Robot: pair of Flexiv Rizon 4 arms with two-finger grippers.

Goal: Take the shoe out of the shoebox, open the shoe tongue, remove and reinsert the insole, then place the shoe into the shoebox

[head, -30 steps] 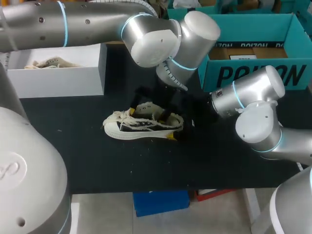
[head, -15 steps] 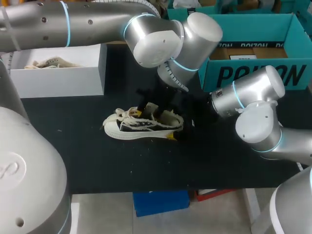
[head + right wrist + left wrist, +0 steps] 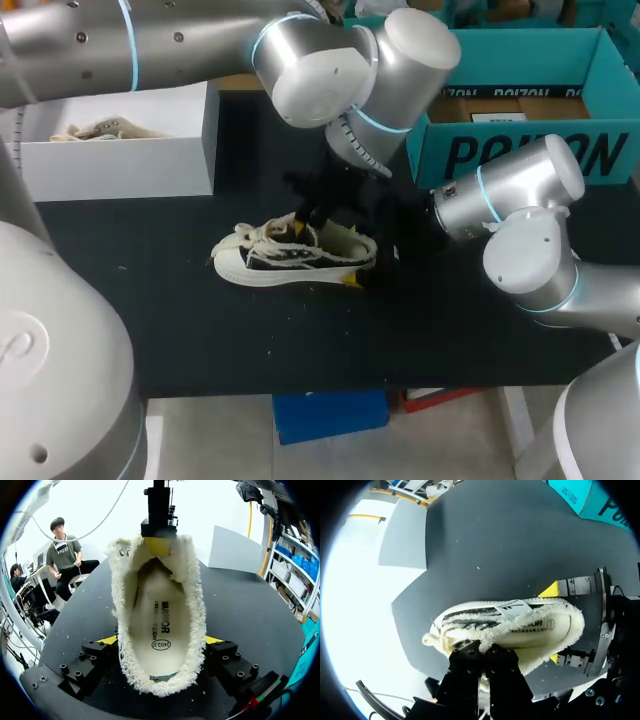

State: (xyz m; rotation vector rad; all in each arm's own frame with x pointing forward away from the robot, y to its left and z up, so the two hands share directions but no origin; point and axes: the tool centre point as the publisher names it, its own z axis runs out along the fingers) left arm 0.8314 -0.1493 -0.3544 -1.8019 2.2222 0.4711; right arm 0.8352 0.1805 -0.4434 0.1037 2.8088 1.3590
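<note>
A cream, fleece-lined shoe (image 3: 285, 258) with black side panels stands upright on the black table (image 3: 200, 330), toe to the left. My left gripper (image 3: 312, 216) comes down from above and is shut on the shoe tongue (image 3: 470, 641) at the front of the opening. In the right wrist view its yellow tip (image 3: 157, 545) sits at the far end of the opening. My right gripper (image 3: 160, 641) is shut on the shoe at the heel, one finger (image 3: 95, 655) on each side. The insole (image 3: 155, 615) lies flat inside.
A white shoebox (image 3: 120, 165) at the back left holds a second cream shoe (image 3: 98, 130). A teal box (image 3: 520, 150) stands at the back right, close behind my right arm. Bare table lies in front of the shoe.
My left gripper has gone from open to shut on the tongue and shifted slightly right. The shoe and my right arm have stayed put.
</note>
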